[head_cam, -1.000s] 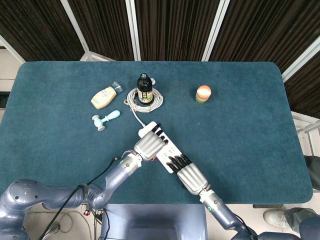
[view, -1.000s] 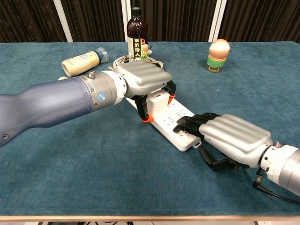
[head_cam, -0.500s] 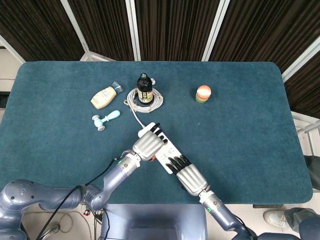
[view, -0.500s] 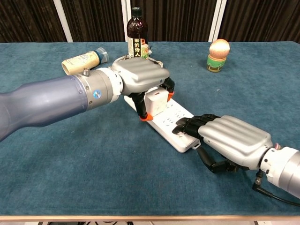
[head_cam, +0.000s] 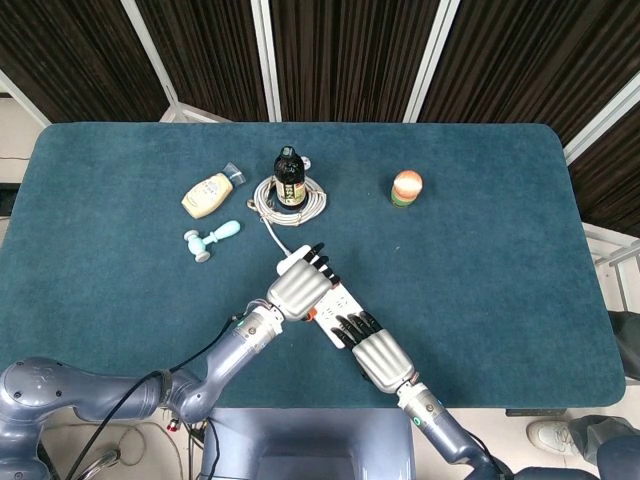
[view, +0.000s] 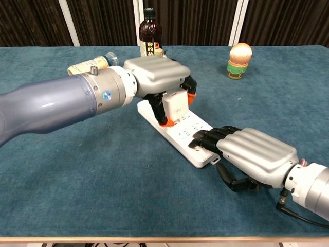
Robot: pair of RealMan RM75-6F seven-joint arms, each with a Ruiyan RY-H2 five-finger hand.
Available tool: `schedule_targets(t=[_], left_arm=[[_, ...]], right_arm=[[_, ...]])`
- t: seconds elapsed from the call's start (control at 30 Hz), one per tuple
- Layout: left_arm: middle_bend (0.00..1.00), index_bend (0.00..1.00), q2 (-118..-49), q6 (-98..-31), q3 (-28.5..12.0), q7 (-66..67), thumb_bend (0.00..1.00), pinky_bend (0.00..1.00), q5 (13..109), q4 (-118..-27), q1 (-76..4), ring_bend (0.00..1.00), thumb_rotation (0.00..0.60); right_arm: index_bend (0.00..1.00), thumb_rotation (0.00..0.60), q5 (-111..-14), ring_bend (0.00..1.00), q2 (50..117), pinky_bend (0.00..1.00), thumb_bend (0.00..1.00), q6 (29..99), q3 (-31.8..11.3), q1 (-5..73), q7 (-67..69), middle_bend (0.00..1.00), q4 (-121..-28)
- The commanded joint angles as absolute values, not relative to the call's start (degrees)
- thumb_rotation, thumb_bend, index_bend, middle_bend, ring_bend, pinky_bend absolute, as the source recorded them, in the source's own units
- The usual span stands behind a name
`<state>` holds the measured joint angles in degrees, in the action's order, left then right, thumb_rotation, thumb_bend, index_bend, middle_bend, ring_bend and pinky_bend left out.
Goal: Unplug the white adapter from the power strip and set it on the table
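Adapter, white [view: 176, 106]: now pinched in the fingers [view: 163, 112] of my left hand [view: 154, 75] and, in the chest view, lifted above the power strip [view: 177, 135]. 1.0 s ago it sat flush in a socket near the far end of the strip; 0.5 s ago it had begun to rise and tilt. I judge the plug free or nearly so, but its prongs are hidden behind the adapter body, so I cannot confirm a gap.

Head view: left hand [head_cam: 297, 290] covers the adapter entirely, no check possible from above.

Right hand [view: 253, 152] lies palm down with its dark fingers [view: 205, 137] pressing on the near end of the strip. It holds nothing; fingers lie fairly flat and close together, acting as a clamp. Strip position looks unchanged across the 3 samples, so the hold-down works.

Meaning for the task: the unplugging step appears essentially done. Remaining: carry the adapter sideways to bare counter [view: 103, 170] and release it.

Notes for the next move:
- Clear the strip fully before translating, since the prongs may catch.
- Cable coil [head_cam: 290, 200] and dark bottle [view: 149, 32] lie beyond the strip; the near-left counter is the safer drop zone.
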<state>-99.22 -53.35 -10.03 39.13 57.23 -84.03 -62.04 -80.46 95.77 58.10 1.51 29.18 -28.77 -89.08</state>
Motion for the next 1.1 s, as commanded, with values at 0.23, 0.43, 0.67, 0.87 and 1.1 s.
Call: schedule_targets(t=[0.23,0.43,0.67,0.87,1.1], left_arm=[[0.63,0.62,-95.51,-55.59,-14.03,38.73,0.34,0.09,57.37,-87.04,-62.52,0.2,0.6],[0.63,0.62,-92.03,-56.67,-12.37,39.21,0.34,0.09,57.15,-89.4,-60.56,0.2,0.6],[0.63,0.63,-88.89,-58.15,-8.49,38.18,0.34,0.09,57.18,-90.17,-56.64,0.2,0.6],[0.63,0.62,-87.16,-58.86,-4.64,37.71,0.34,0.09,58.66,-89.22,-53.74,0.2,0.6],[0.61,0.62,-86.84,-58.94,-1.97,37.42,0.34,0.08,58.75,-87.19,-51.29,0.2,0.6]], right_arm=[[0.19,0.6,-81.4,0.17,95.73,0.14,0.83,59.44,0.79,29.28,-28.99,0.2,-89.99],[0.09,0.6,-82.98,0.1,94.99,0.09,0.83,62.08,-0.93,29.37,-28.63,0.16,-91.17],[0.08,0.6,-83.2,0.09,91.73,0.09,0.83,65.45,-3.93,29.09,-28.07,0.15,-94.39],[0.08,0.6,-82.92,0.09,88.42,0.09,0.83,67.91,-5.26,28.06,-26.88,0.15,-96.49],[0.08,0.6,-83.4,0.09,85.34,0.09,0.83,69.42,-4.97,26.94,-25.72,0.15,-98.42]])
